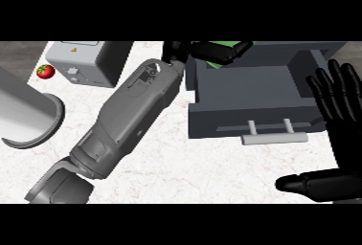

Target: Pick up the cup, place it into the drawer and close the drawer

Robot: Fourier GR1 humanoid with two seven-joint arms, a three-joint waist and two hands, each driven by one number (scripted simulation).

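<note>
The open grey drawer [247, 103] fills the upper right of the head view, its front panel and pale handle [274, 138] turned toward the robot; the left forearm [130, 119] slants up across the white marbled counter [184, 167] to the drawer's far left corner, where the left hand [219, 50] curls its black fingers round the green cup [225, 45], held over that corner and mostly hidden. The right hand [339, 134] rests at the right edge beside the drawer, fingers straight and slightly spread, thumb out; at far left lie a curved grey rim [42, 129], a grey box-shaped appliance [81, 62] and a small red tomato [45, 71].

white marbled counter [163, 158], tomato [45, 71], drawer unit [247, 110]
</note>
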